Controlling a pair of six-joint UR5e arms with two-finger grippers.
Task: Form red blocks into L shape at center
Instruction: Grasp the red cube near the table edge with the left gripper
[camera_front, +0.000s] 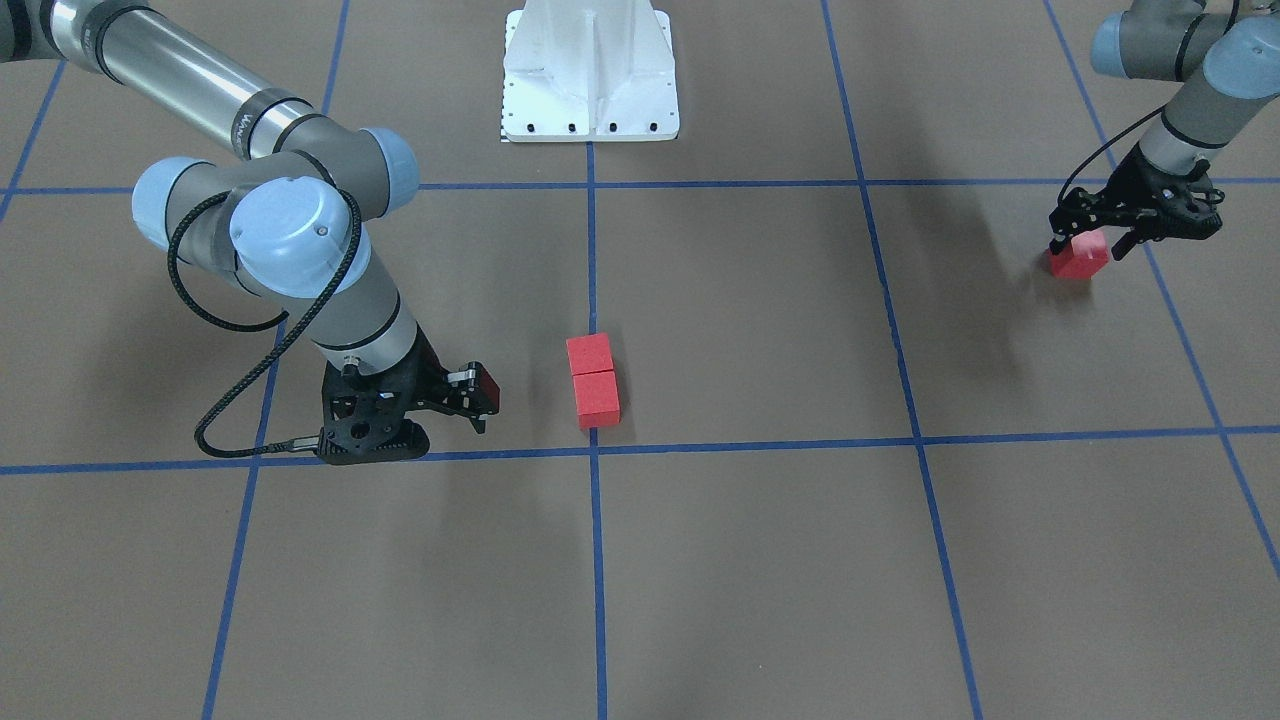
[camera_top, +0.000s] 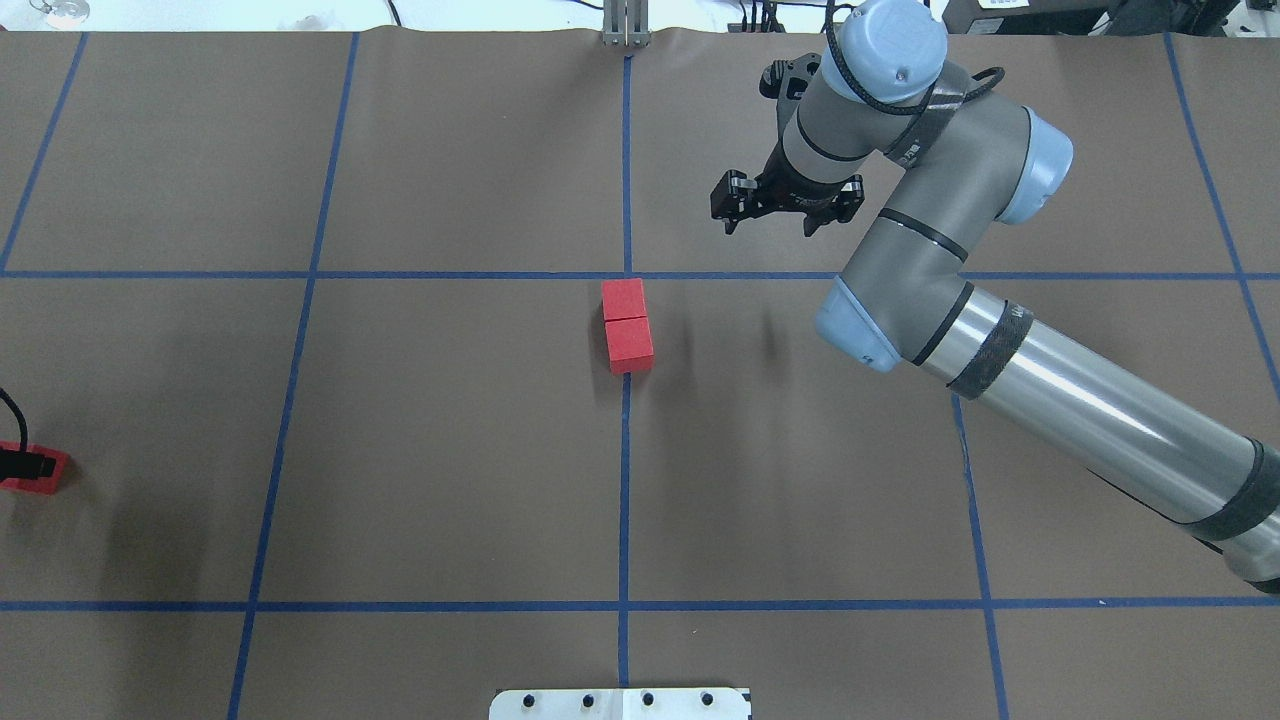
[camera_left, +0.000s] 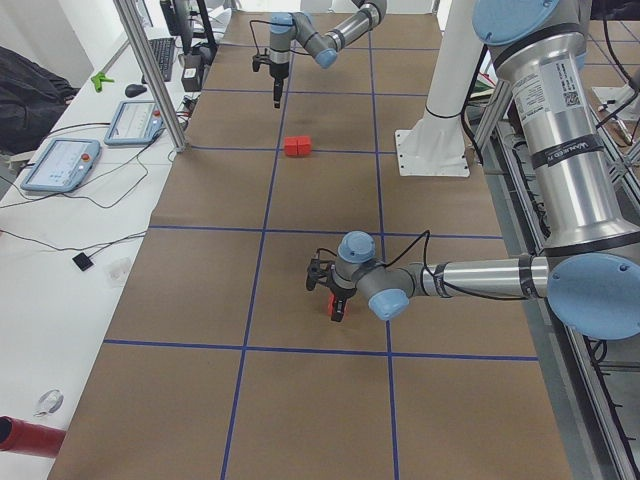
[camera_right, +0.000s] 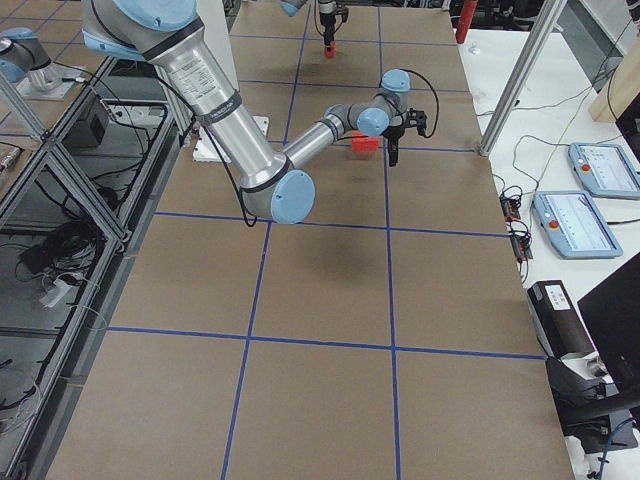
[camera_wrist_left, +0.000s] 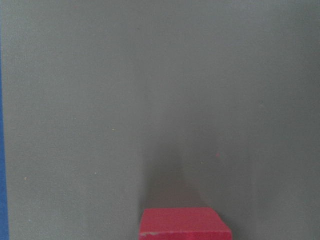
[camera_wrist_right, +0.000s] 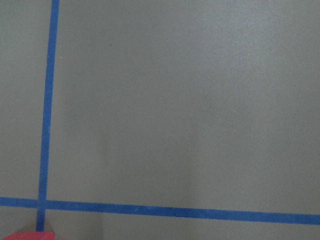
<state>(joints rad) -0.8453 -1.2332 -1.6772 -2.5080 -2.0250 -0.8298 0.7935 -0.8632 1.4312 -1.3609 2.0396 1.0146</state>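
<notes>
1. The first red block and the second red block sat at the middle of the tabletop. They touched face to face in a short straight row lying on the blue tape line that ran away from the robot.
2. The third red block rested on the tabletop well apart from that pair, far out on the robot's left side.
3. The left gripper hung directly over the third red block, with one of its jaws on each side of it. The jaws did not press on the block but only flanked it.
4. The left wrist view showed only the top of that block at the bottom edge, with bare tabletop beyond it.
5. The right gripper was on the robot's right of the pair, near it but not touching. Its jaws were spread and pointed down, with nothing between them.
6. The right wrist view showed a crossing of two blue lines, with a sliver of red at the bottom left corner.
7. The white base plate stood on the centre line at the robot's edge of the tabletop, well apart from all three blocks.
</notes>
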